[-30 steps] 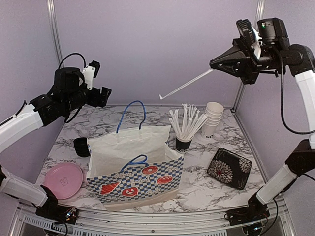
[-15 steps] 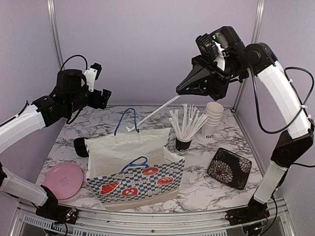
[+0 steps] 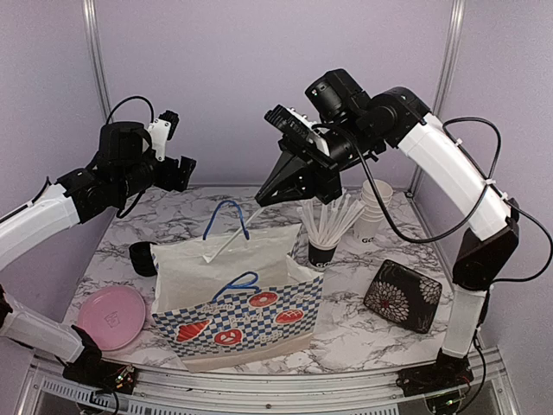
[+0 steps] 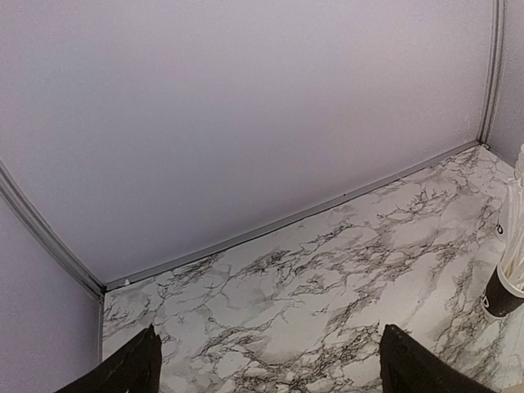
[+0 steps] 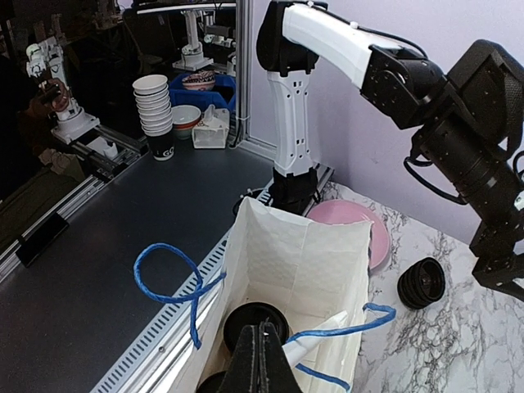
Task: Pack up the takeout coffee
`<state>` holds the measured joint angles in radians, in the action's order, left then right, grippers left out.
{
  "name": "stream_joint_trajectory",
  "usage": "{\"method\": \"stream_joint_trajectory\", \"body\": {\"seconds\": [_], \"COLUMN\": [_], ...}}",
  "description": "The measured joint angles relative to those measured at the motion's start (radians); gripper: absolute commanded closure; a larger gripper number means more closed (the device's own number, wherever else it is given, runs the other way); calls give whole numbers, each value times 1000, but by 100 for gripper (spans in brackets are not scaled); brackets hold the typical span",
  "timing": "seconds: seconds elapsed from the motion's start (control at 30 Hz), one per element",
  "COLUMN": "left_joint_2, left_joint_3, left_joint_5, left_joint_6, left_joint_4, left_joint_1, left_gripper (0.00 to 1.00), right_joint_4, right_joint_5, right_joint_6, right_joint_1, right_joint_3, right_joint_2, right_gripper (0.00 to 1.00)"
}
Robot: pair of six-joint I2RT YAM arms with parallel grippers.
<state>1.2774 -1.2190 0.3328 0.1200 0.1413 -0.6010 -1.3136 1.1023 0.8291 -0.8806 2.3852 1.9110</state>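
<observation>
my right gripper [image 3: 259, 201] is pressed tight on a white straw [image 3: 229, 235] — its long axis slants down and to my left, the free end down inside the mouth of the paper bag [image 3: 251, 313]. from the wrist view i'm looking down into that open mouth: a coffee cup [image 5: 241, 318], black lid up, sits at the bottom of the bag right under my fingertips. so the coffee lies below this hand, and the straw runs off to one side of the lid, toward the bag's wall. the right arm is the nearer one by far — reaching high over the bag, wrist tipped only slightly down. my left gripper [image 3: 181, 166] hangs raised well off to the left, fingers spread wide, nothing between them, facing the back wall. my read: the straw wants to go lower before i let go, or it may tip out over the rim.
</observation>
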Motion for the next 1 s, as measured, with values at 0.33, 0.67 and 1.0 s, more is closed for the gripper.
{"method": "stream_joint_trajectory", "body": {"seconds": [0.33,0.67,1.0], "left_joint_2": [0,0,0], "left_joint_3": [0,0,0], "left_joint_5": [-18,-18,-18], "left_joint_6": [0,-1,0], "left_joint_4": [-2,-2,-2], "left_joint_1": [0,0,0], "left_gripper": [7,7,7], "right_joint_4": [43,50,150], "right_joint_5": [33,-76,-212], "right_joint_6": [-82,-80,-90], "right_joint_1": [-1,76,201], "right_joint_3": [-29,-57,-335], "right_joint_2": [94,17,-221], "right_gripper": [43,30,35]}}
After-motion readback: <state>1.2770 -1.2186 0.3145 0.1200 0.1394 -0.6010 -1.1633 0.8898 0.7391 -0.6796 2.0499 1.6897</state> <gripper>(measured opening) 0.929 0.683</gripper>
